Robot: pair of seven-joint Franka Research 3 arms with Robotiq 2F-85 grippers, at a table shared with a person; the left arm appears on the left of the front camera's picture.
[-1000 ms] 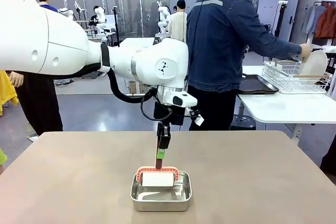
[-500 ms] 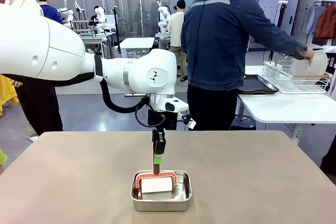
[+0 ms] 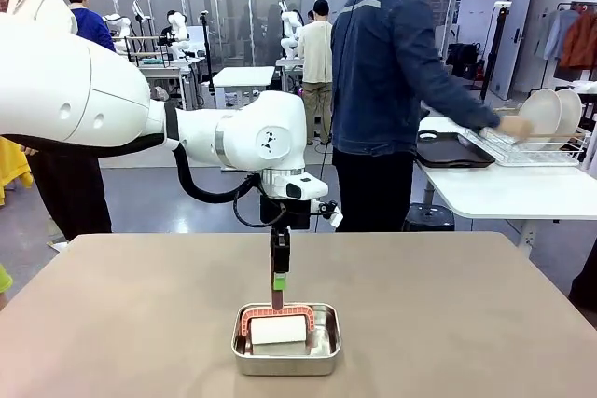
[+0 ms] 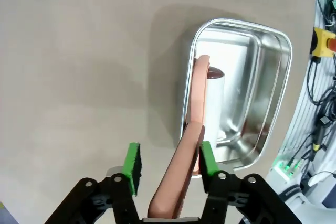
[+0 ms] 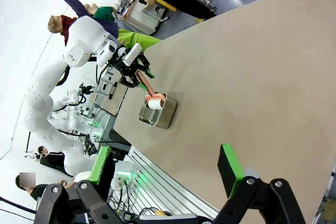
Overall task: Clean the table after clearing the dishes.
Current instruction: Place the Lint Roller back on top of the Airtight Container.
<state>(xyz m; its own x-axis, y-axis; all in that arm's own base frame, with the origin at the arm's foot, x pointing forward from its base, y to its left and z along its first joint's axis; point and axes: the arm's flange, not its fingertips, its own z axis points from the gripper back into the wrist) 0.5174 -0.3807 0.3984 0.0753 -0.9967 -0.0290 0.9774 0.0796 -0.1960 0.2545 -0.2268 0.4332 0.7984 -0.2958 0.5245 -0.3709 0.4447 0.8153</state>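
The beige-brown table (image 3: 131,323) carries a small steel pan (image 3: 286,339) near its front edge. In the pan rests a white lint roller (image 3: 278,329) with a salmon-red frame, its handle (image 4: 186,174) standing upright. My left gripper (image 3: 278,284) hangs over the pan with its jaws apart around that handle (image 3: 278,299). The handle touches one green pad (image 4: 206,159) and stands clear of the other pad (image 4: 133,166). My right gripper (image 5: 166,171) is open above the table's edge (image 5: 252,77). The dishes (image 3: 550,111), white plates, stand in a wire rack, with the person's hand (image 3: 513,125) at it.
A dark tray (image 3: 453,151) lies on the white side table (image 3: 504,188) beside the rack. The person in a blue jacket (image 3: 396,62) stands behind the far edge. In the right wrist view the pan (image 5: 156,113) and my left arm (image 5: 89,40) are far off.
My left arm has shifted left and lowered, and the roller has sunk from the pan's far rim into the pan. The person has set a plate into the rack.
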